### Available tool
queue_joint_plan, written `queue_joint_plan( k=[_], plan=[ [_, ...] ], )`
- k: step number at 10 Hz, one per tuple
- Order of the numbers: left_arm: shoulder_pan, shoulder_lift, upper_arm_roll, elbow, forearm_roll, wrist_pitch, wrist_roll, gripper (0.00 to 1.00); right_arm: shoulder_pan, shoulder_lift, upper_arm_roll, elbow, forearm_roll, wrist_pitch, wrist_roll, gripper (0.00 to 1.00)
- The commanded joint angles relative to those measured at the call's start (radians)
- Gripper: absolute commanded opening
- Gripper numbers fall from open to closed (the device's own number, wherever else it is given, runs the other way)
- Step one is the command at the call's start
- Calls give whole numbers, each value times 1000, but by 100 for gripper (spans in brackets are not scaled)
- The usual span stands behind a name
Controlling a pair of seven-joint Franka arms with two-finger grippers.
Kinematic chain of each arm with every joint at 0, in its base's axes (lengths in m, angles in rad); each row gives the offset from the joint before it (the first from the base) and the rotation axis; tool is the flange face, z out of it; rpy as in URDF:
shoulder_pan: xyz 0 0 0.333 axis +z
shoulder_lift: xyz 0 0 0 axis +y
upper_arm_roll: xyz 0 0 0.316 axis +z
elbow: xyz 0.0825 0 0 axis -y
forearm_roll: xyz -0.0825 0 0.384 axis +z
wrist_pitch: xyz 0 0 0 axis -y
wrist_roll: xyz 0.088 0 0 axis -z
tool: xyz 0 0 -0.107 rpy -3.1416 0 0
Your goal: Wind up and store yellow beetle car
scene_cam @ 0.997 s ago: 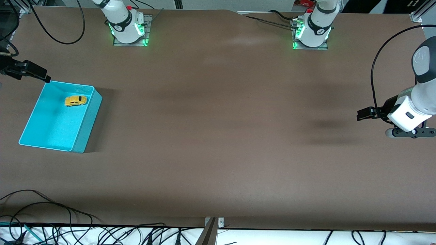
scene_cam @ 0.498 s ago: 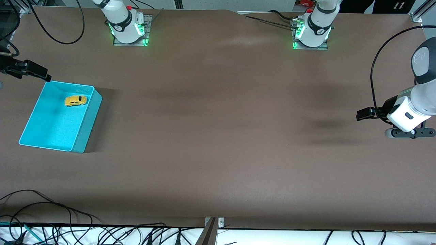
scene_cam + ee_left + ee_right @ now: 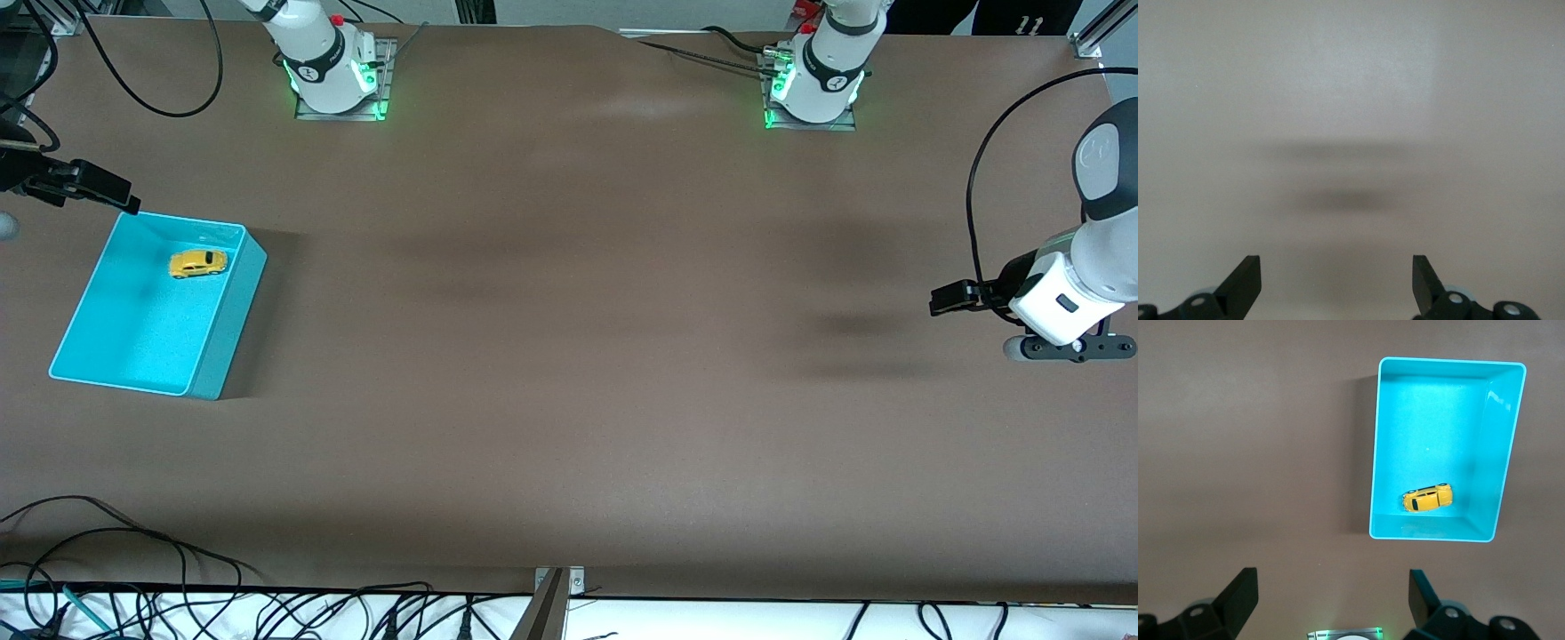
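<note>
The yellow beetle car (image 3: 197,262) lies inside the turquoise bin (image 3: 227,338), close to the bin wall farthest from the front camera, at the right arm's end of the table. It also shows in the right wrist view (image 3: 1427,498), inside the bin (image 3: 1375,453). My right gripper (image 3: 129,206) is open and empty, high over the table beside the bin's corner; its jaws (image 3: 1333,597) stand wide apart. My left gripper (image 3: 938,302) is open and empty over bare table at the left arm's end, and its wrist view (image 3: 1337,280) shows only tabletop.
The two arm bases (image 3: 333,84) (image 3: 813,89) stand along the table edge farthest from the front camera. Loose cables (image 3: 133,551) lie along the edge nearest that camera, with a metal bracket (image 3: 556,587) at its middle. The brown tabletop (image 3: 569,311) stretches between bin and left gripper.
My right gripper has drifted slightly beside the bin's corner. My left arm has shifted only a little. The car and the bin have not moved.
</note>
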Motion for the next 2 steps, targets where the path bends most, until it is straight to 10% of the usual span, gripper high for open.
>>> queue_joint_plan(
  k=[1,2],
  plan=[
    [8,-2,-4,5,-17,-13,28,100,10,-11,-5,-6,-7,-9,-6,100],
    [8,-2,-4,5,-18,-13,27,100,10,-9,-5,-6,-7,-9,-6,100]
  ],
)
